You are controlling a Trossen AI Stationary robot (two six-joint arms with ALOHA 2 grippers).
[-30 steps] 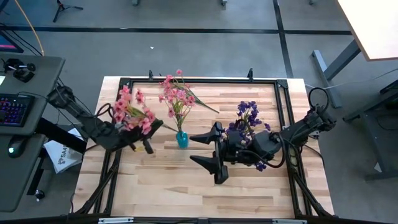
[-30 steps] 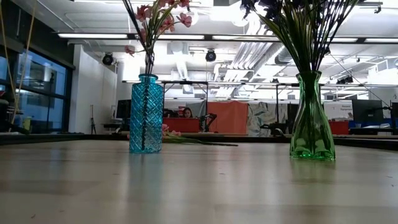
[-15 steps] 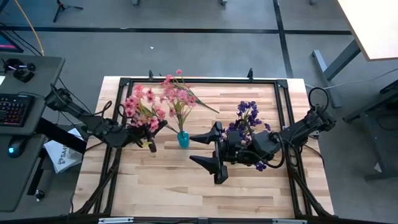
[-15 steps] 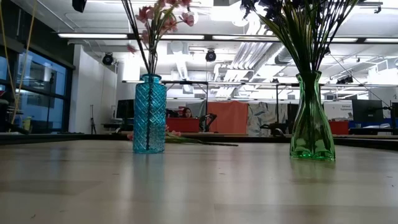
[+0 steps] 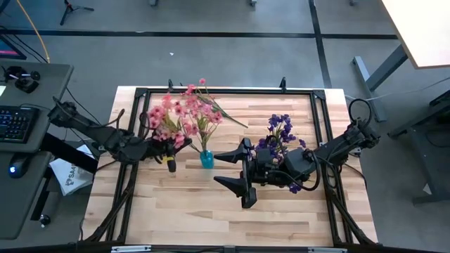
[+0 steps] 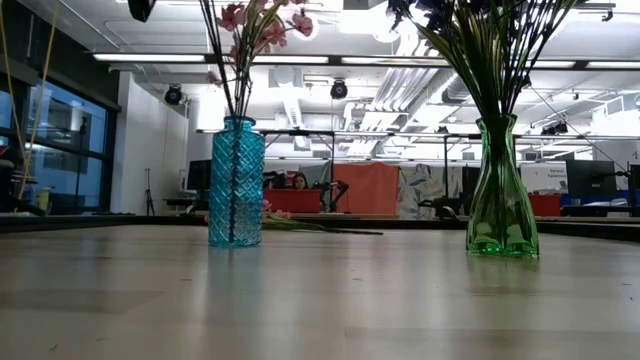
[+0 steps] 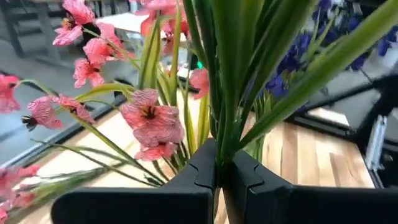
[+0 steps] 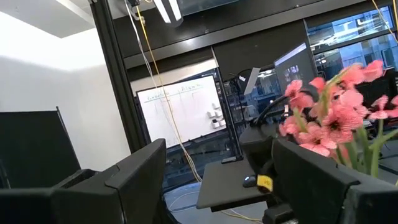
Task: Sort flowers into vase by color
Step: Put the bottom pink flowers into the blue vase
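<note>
Wooden table (image 5: 211, 211), left gripper (image 5: 171, 149) jaws clenched on pink flowers (image 5: 169, 116) (beside blue vase (image 5: 206, 157)), right gripper (image 5: 235, 172) released.

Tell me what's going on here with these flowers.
The left claw is shut on a bunch of pink flowers, held just beside the blue vase, which already has pink flowers in it. The green vase holds the purple flowers. The right claw waits open near the middle of the table.

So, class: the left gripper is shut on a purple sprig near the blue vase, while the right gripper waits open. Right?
Not quite: the sprig is pink, not purple, as the left wrist view shows. The left gripper is shut on its stems near the blue vase; the right gripper waits open.
</note>
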